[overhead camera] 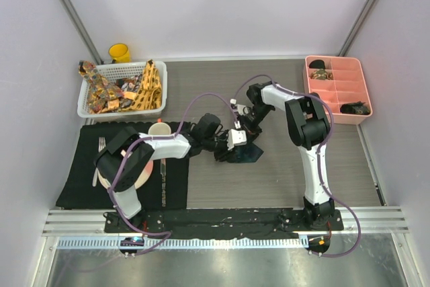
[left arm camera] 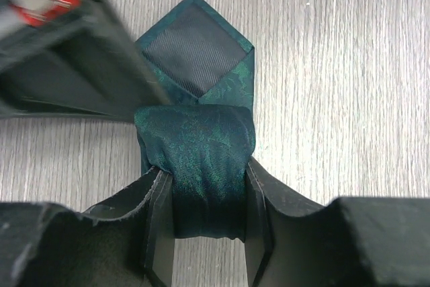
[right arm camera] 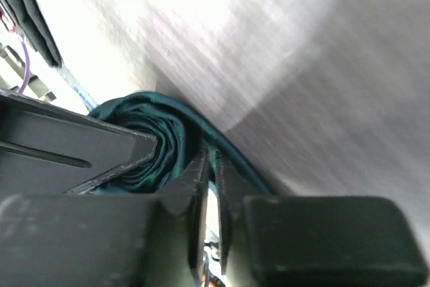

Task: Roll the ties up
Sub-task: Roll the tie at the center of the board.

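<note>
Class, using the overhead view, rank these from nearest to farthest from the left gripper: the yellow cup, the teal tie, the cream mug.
1. Teal tie: mid-table, flanked by the left gripper.
2. Cream mug: on the black placemat, to the left.
3. Yellow cup: far back-left corner.

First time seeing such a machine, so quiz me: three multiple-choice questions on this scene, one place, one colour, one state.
1. Where is the basket? A far left; B far right; C near middle.
2. The tie in the middle is: A red; B teal; C white.
3. That tie is: A flat; B hanging; C rolled.
Answers: A, top view shows it far left; B, its fabric is dark teal; C, it forms a roll, pointed tip sticking out.
</note>
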